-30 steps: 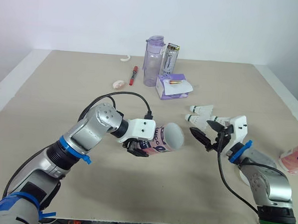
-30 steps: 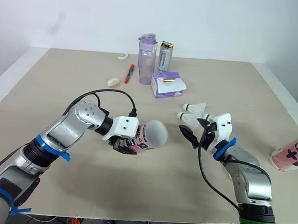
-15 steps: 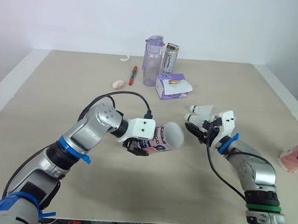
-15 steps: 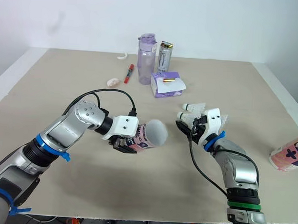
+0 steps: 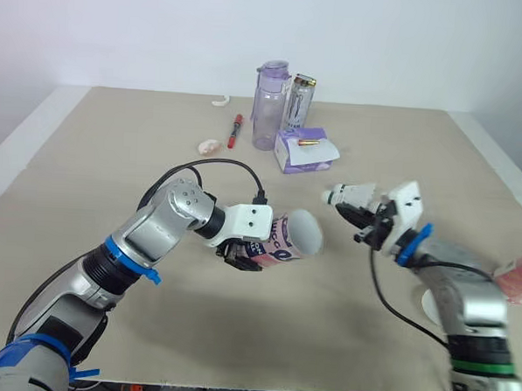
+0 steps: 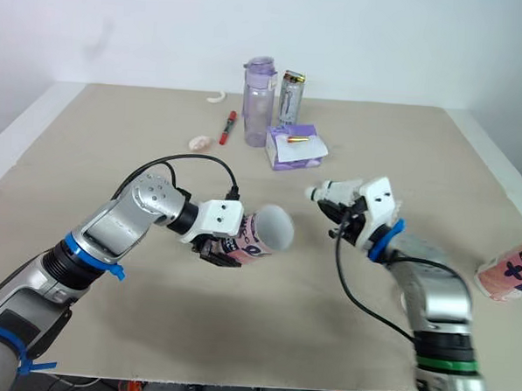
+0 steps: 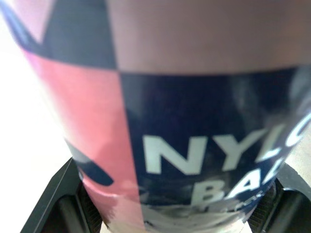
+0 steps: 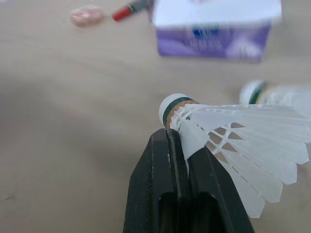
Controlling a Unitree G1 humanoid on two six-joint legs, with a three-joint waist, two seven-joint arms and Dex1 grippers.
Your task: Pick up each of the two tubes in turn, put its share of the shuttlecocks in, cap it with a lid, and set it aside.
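Grips the tube (image 5: 291, 237) in the left claw (image 5: 239, 254), clamped on its base, held off the worktop (image 5: 113, 170). Pinches a shuttlecock (image 8: 233, 141) in the right claw (image 8: 171, 141), clamped on its skirt, cork near the tube's open mouth.

The pink-and-navy printed tube with white lettering (image 5: 280, 242) is tilted, clear of the table (image 5: 114, 153), clamped in the left gripper (image 5: 240, 254), its open round mouth facing the robot's right. The white plastic-skirted shuttlecock with a green-banded cork (image 8: 228, 145) is pinched in the right gripper (image 8: 177, 141), cork pointing left, near the mouth. Another shuttlecock (image 8: 272, 94) lies on the table. A second pink tube (image 6: 509, 270) sits at the right edge.
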